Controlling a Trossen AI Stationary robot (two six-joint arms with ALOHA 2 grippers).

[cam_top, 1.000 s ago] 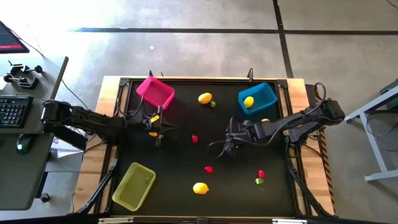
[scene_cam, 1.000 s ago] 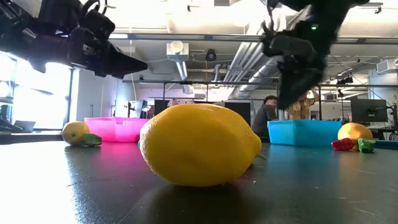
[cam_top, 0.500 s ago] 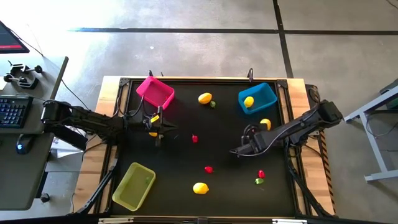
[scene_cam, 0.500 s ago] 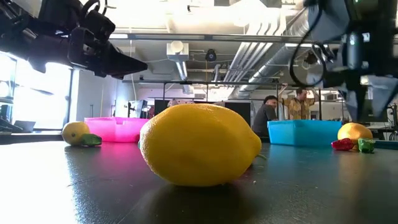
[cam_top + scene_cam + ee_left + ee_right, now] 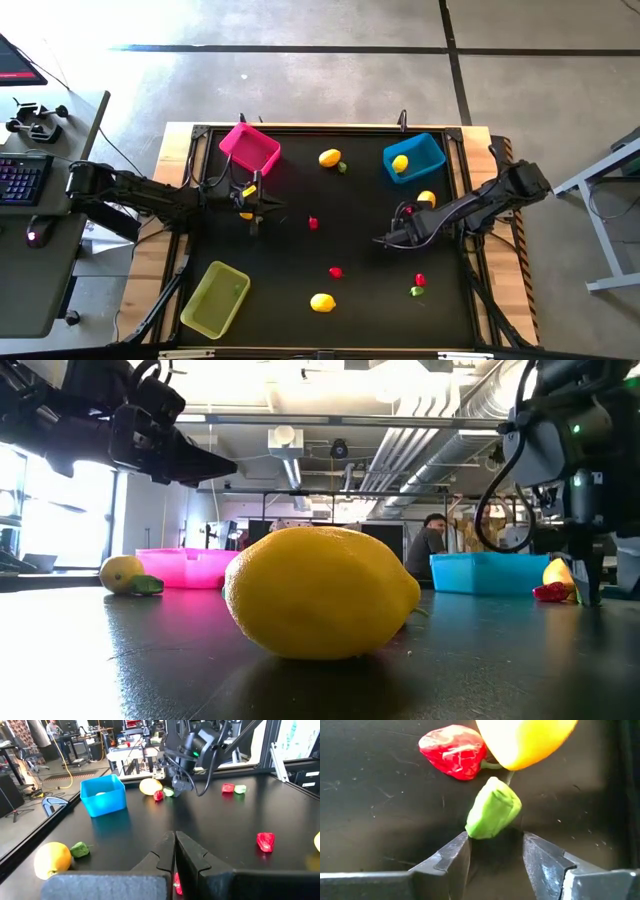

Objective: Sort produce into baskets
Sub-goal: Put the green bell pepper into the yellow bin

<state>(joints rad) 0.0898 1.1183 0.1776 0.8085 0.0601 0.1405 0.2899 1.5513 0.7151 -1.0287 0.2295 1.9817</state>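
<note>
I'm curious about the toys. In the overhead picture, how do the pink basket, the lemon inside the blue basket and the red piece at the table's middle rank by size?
1. Pink basket, clearly largest.
2. Lemon inside the blue basket, much smaller.
3. Red piece, smallest.

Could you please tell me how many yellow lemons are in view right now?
5: one lemon in the blue basket, one beside it by the right tool, one at the table's far middle, one near the front edge, one under the left gripper. Others may be hidden.

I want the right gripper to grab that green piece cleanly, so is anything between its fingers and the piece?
Nothing visible. The right gripper is open, and the green piece sits just ahead of the gap. A red piece and a yellow lemon crowd just beyond it.
</note>
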